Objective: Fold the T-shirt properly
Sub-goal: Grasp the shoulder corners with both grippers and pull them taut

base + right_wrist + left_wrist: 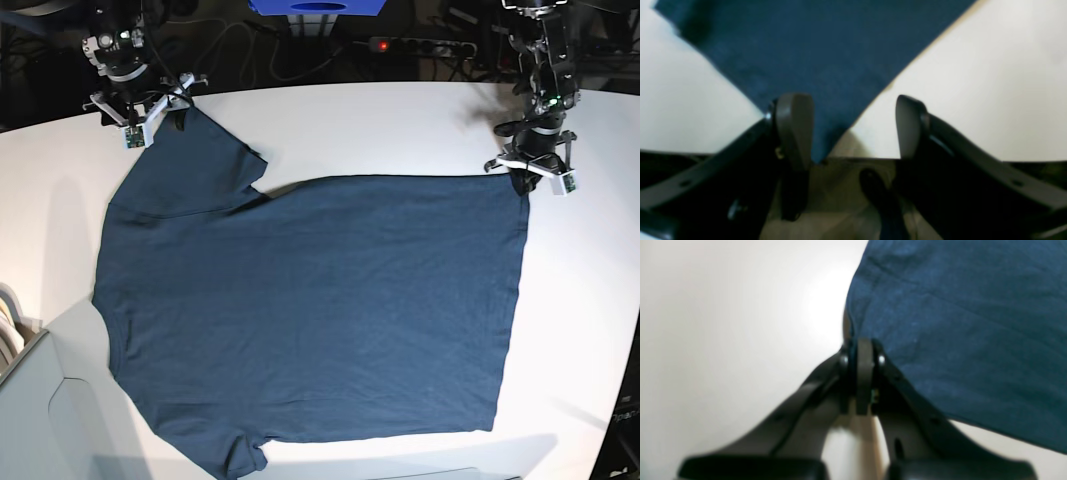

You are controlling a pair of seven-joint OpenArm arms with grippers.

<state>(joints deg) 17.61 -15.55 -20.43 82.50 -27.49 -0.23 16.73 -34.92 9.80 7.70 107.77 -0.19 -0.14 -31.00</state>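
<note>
Two grippers at the far corners of a flat T-shirt

One white table [400, 125] fills the base view, and the middle of it is covered by the T-shirt [310, 310], dark navy, spread flat with few wrinkles. Its hem runs down the right side of that view and a sleeve reaches up to the far left.

At the far hem corner, the left gripper [862, 355] has its jaws pressed together at the fabric's edge, apparently pinching it. At the far sleeve, the right gripper [846, 130] stands with jaws apart. The sleeve's pointed corner lies below them, touching neither pad, and nothing is clamped.

Risks, as a judgement: only one corner is held. If the left arm lifts now, the cloth would drag and skew instead of folding evenly. The left pinch also sits right at the edge, so thin fabric could slip free. The right jaws, if they close off-centre, may miss the narrow sleeve tip
</note>
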